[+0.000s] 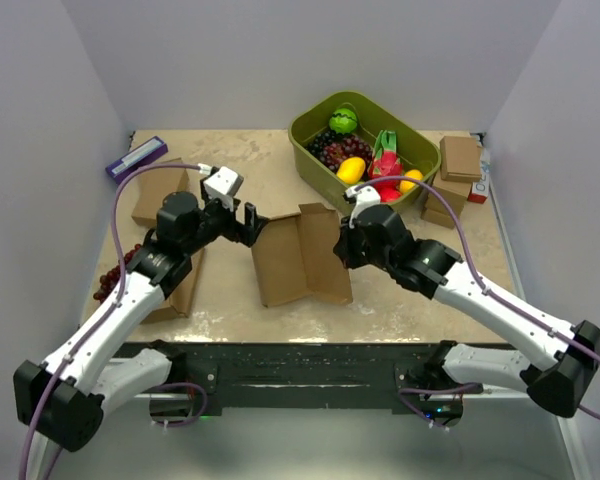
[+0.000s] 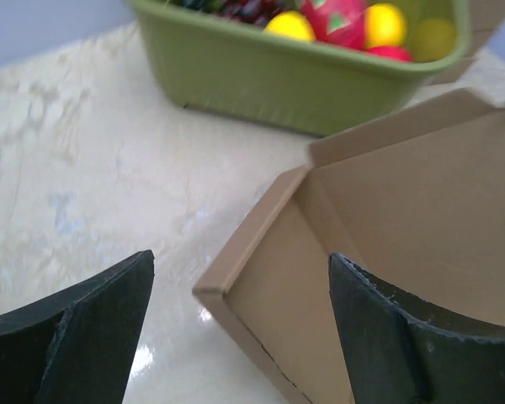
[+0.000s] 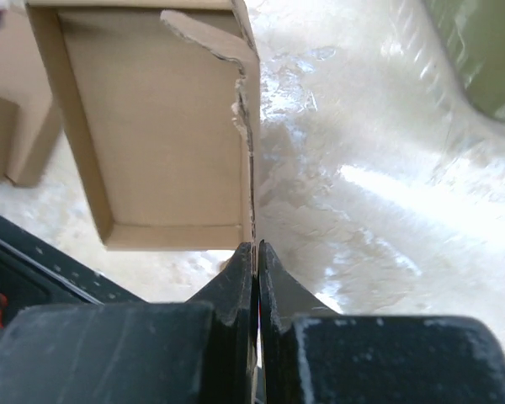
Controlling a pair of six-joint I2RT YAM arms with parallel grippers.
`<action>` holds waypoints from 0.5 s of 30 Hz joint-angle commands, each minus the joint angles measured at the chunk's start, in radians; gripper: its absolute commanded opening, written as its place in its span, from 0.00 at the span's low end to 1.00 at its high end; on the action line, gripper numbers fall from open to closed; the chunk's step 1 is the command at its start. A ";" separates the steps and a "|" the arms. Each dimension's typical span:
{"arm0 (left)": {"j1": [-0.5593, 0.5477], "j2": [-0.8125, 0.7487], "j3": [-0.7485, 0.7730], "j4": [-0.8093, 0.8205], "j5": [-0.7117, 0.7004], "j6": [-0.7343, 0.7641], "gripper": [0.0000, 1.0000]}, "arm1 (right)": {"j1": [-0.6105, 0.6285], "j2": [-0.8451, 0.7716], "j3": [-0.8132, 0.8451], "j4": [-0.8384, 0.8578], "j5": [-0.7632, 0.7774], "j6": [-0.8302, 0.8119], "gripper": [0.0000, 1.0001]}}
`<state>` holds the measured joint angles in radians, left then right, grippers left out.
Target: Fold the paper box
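Observation:
The paper box [image 1: 298, 262] is a brown cardboard sheet with raised walls, held up above mid-table between the two arms. My left gripper [image 1: 248, 222] is open at its left edge. In the left wrist view the box [image 2: 387, 210] has its near corner between the wide-apart fingers [image 2: 93, 324], touching neither. My right gripper [image 1: 344, 248] is at the box's right side. In the right wrist view the gripper [image 3: 255, 250] is shut on the thin upright side wall of the box [image 3: 160, 126], which has a torn flap at its far end.
An olive-green tub [image 1: 308, 140] of toy fruit stands behind the box. Small brown boxes [image 1: 459, 158] are stacked at the back right. More cardboard pieces [image 1: 158, 195] lie at the left, with a purple item [image 1: 135, 158] and dark grapes [image 1: 110, 280].

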<state>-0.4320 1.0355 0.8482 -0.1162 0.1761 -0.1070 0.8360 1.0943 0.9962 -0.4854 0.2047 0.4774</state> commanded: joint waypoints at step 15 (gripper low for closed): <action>-0.001 -0.014 -0.060 0.118 0.591 0.188 0.89 | -0.023 0.168 0.274 -0.282 -0.439 -0.514 0.00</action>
<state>-0.4324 0.9955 0.7868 -0.0307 0.6388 0.0479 0.8169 1.2640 1.2217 -0.7494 -0.1329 0.0429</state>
